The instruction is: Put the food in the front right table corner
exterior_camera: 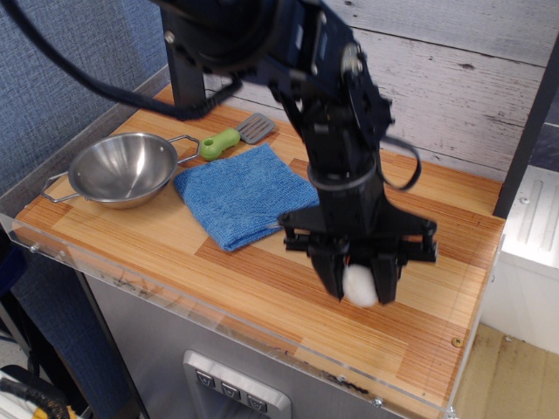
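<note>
My black gripper point(359, 285) is shut on the food point(360, 285), a small white egg-shaped rice ball held between its two fingers. Only the white part and a bit of its orange spot show; the rest is mostly hidden by the fingers. The gripper hangs just above the wood-plank tabletop, right of centre and towards the front. The front right table corner point(445, 367), with its clear acrylic rim and a small screw point(456, 341), lies down and to the right of the gripper.
A blue cloth point(244, 194) lies left of the gripper. A steel bowl point(122, 169) stands at the left. A green-handled spatula point(229, 138) lies behind the cloth. A dark post point(183, 74) stands at the back left.
</note>
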`<state>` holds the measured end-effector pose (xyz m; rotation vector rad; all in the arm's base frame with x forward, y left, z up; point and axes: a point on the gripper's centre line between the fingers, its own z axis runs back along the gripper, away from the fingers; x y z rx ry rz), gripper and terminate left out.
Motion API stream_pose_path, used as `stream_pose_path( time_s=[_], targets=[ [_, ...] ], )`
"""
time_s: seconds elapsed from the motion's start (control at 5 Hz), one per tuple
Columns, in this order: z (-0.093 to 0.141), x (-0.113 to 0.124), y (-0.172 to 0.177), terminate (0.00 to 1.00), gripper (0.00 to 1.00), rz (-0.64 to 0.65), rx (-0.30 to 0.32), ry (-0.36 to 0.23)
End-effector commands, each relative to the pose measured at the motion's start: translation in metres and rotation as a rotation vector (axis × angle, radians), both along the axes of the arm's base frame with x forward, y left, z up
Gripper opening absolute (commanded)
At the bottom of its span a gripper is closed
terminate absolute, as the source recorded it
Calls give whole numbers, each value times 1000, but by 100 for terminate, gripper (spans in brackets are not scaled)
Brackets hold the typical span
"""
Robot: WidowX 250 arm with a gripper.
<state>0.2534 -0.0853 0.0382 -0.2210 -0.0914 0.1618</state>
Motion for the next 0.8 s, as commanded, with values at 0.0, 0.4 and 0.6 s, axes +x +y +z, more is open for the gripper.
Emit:
stream_pose_path(
  time_s=[0.0,0.4,0.6],
  targets=[
    [-10,-14,-6,0,0,-99,19,29],
    [-6,-18,-6,0,100,-74,65,53],
    [-2,-18,-3,0,100,-59,79,59]
  ],
)
